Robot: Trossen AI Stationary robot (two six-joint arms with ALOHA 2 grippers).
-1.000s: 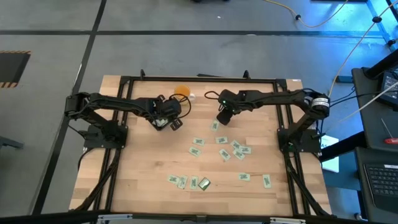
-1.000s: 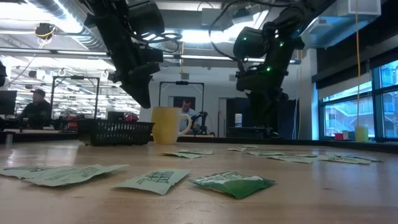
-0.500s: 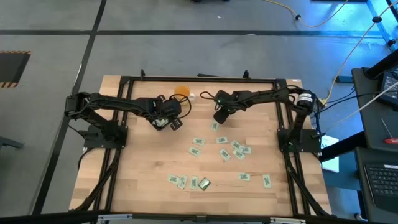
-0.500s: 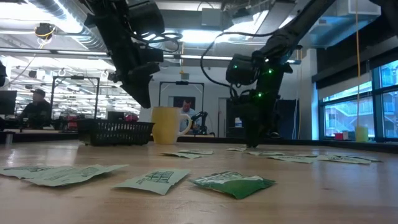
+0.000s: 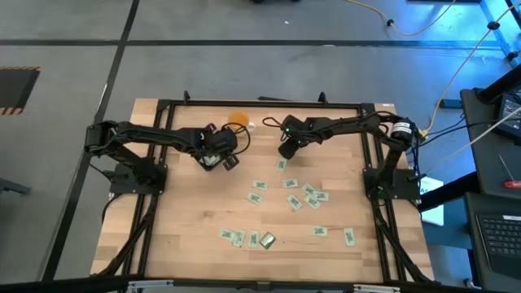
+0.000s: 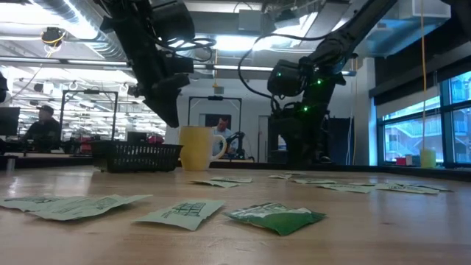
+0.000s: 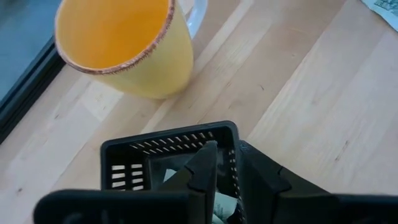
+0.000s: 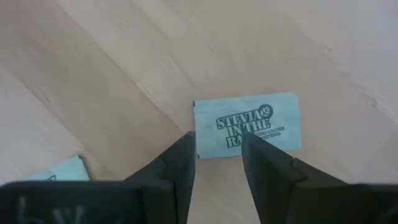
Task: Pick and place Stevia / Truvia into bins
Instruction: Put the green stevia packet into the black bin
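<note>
Sachet point(image 8: 247, 126) lies flat on table point(image 5: 187, 228), directly under right gripper point(image 8: 217, 152), fingers apart & straddling its near edge. Looks thin, light, floppy paper; prob best pinched at an edge, may slide on wood. Left gripper point(image 7: 225, 177) hovers over black tray point(image 7: 124, 165) by cup point(image 7: 124, 43), fingers narrow; can't tell if holding anything.

Pale green Stevia sachets point(image 5: 286, 197) lie scattered flat; black tray point(image 5: 230, 163) apparently upright.
</note>
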